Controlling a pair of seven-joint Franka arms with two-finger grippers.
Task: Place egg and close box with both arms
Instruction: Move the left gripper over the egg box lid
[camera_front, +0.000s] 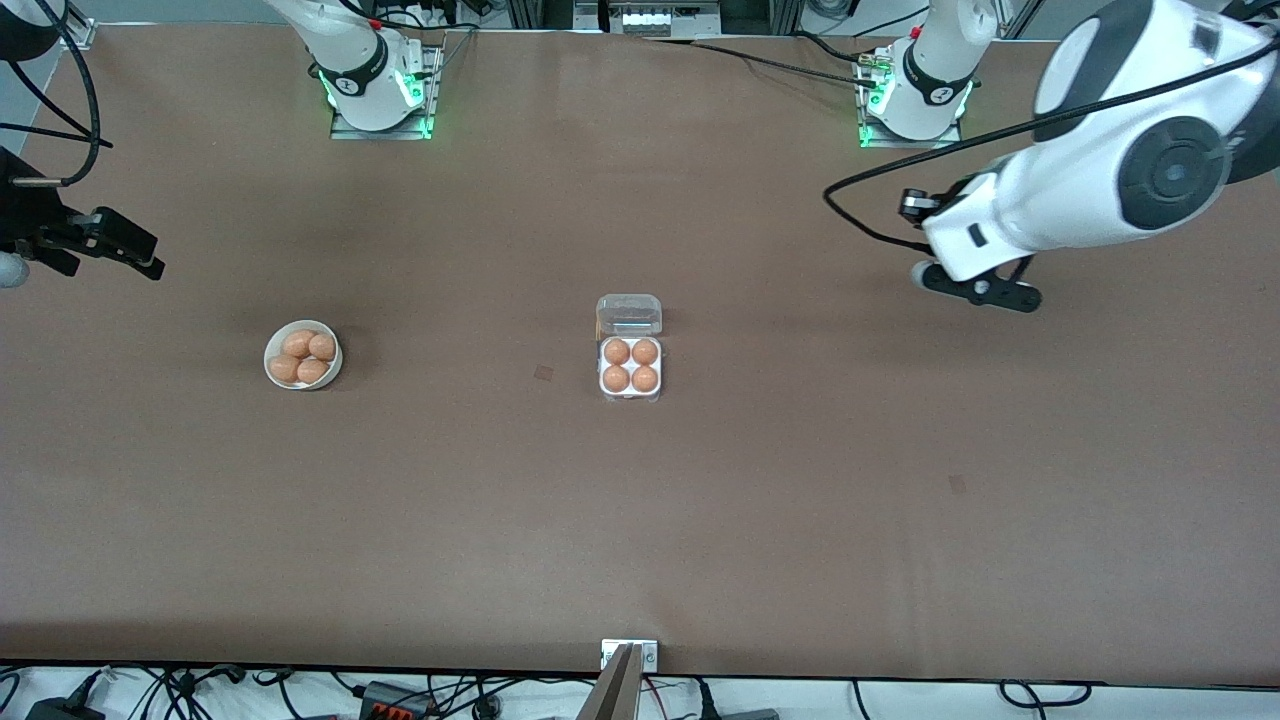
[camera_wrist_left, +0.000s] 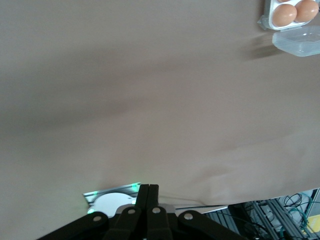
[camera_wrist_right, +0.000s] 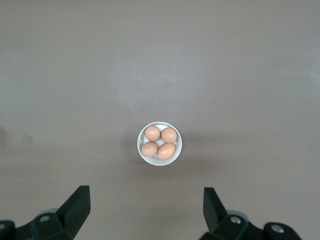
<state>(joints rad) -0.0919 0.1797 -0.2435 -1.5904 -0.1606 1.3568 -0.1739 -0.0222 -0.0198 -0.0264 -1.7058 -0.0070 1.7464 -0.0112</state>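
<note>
**Box full, lid up, both grippers empty**

The box (camera_front: 630, 372) sits mid-table with its clear lid (camera_front: 629, 314) open and four eggs (camera_front: 631, 365) in its cells. A white bowl (camera_front: 303, 355) toward the right arm's end holds four more. The left gripper (camera_wrist_left: 148, 192) is pinched together, holding nothing. The right gripper (camera_wrist_right: 145, 202) is spread wide, empty, above the bowl.

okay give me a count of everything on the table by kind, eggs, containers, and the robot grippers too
Eggs: 8 — 4 in the box, 4 in the white bowl
Egg boxes: 1, lid open
Bowls: 1
Grippers: 2 — left gripper shut and empty, right gripper open above the bowl
Total: 12
</note>
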